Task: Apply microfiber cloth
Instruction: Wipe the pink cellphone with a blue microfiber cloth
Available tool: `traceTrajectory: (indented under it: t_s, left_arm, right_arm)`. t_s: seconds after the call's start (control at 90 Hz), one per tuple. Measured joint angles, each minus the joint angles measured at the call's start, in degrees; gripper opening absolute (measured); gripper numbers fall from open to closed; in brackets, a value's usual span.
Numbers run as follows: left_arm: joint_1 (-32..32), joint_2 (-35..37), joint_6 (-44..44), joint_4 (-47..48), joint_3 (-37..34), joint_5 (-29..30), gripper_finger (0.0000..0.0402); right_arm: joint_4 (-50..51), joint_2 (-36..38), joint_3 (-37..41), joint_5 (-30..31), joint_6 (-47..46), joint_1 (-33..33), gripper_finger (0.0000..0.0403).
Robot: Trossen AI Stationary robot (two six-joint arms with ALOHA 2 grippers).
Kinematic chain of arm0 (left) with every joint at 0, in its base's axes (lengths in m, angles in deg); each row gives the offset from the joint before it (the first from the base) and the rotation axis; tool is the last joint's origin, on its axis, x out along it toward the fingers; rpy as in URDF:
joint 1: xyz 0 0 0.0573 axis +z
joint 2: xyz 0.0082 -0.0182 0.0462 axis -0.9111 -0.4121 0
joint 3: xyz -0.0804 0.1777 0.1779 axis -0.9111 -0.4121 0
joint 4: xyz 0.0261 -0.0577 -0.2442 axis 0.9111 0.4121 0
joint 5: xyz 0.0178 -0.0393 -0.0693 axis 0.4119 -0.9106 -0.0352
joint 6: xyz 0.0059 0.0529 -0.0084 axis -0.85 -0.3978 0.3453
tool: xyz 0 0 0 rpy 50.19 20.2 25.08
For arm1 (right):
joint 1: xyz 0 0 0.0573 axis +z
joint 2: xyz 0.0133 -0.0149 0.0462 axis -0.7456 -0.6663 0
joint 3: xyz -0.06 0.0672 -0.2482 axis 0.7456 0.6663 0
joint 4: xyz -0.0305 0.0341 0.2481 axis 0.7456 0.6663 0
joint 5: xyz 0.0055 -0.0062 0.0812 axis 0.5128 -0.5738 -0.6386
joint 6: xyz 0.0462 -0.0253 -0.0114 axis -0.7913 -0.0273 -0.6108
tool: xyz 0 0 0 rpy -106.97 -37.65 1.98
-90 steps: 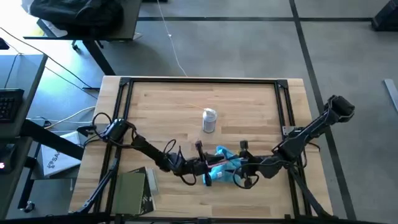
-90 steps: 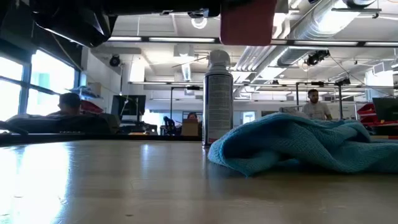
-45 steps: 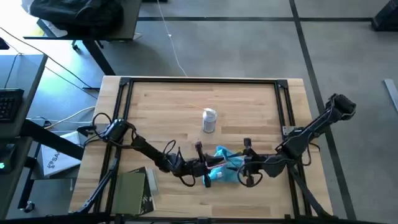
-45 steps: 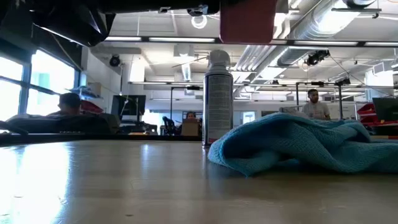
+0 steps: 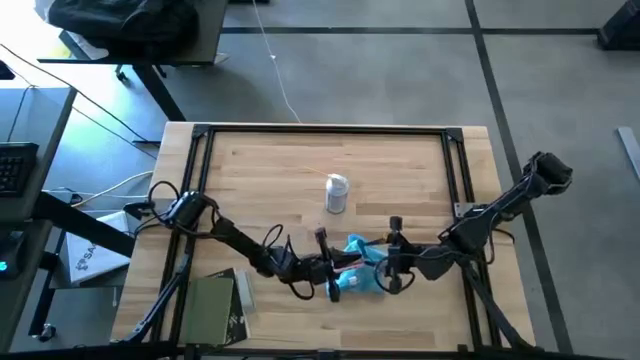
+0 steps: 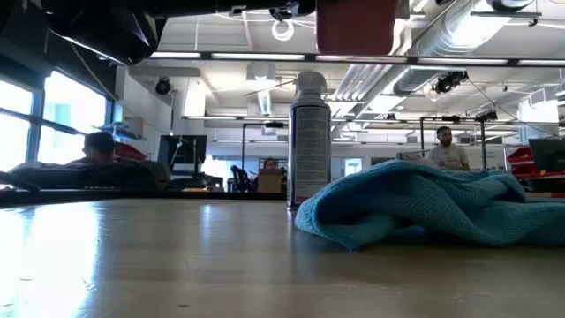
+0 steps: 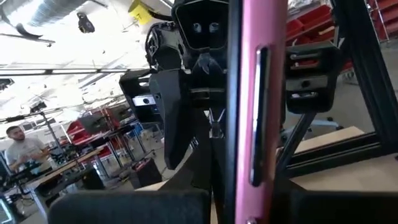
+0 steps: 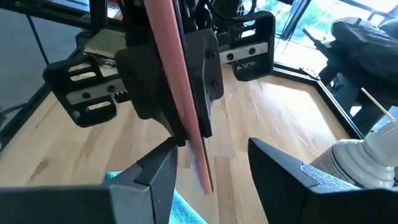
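Observation:
The turquoise microfiber cloth (image 5: 362,270) lies bunched on the wooden table near its front edge, also seen in the low view as the cloth (image 6: 424,208). Above it my left gripper (image 5: 328,272) is shut on a thin pink flat object (image 7: 255,106), which hangs clear of the table (image 6: 353,26). My right gripper (image 5: 386,264) faces it from the table's right, open (image 8: 211,171), with the pink object's edge (image 8: 180,81) just ahead of its fingers and untouched. A small white bottle (image 5: 337,193) stands upright behind the cloth. My left gripper pinches the pink object between its two fingers, one dark pad on each flat face (image 8: 202,68). The fingers reach in roughly level from the table's left. The object stands on edge, lifted clear above the cloth, with one end (image 8: 202,171) sticking out past the pads.
A black metal frame (image 5: 200,180) runs around the table's edges. A grey-green book or box (image 5: 213,306) lies at the near left corner. Bare wood (image 5: 280,170) spreads across the far half. People sit and stand in the room beyond (image 6: 446,146).
My right gripper has moved a little toward the table's left and far side, closer to the pink object held by my left gripper. The cloth and the bottle have stayed where they were.

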Motion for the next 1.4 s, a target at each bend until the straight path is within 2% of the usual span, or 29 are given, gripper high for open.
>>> traceTrajectory:
  t_s: [0.422,0.711,0.8,0.944,1.4]
  left_arm:
    - [-0.1,0.0,0.0,0.7,0.0,1.5,0.0001]
    - [-0.3,0.0,-1.0,1.3,0.0,0.8,0.0001]
    - [-0.3,0.0,-0.7,1.2,0.0,0.4,0.0001]
    - [0.0,0.0,-0.6,1.1,0.0,1.0,0.0001]
    - [0.7,0.0,-0.9,-0.9,-0.1,2.5,0.0001]
  right_arm:
    - [0.6,0.6,0.0,1.7,1.8,0.2,0.0165]
    - [1.4,1.5,0.0,7.2,1.6,1.4,0.0165]
    - [0.9,1.4,0.0,6.9,1.8,1.3,0.0165]
    - [0.2,1.0,0.0,3.0,1.1,1.4,0.0165]
    - [-1.0,-0.5,0.0,3.1,-0.8,1.7,0.0165]
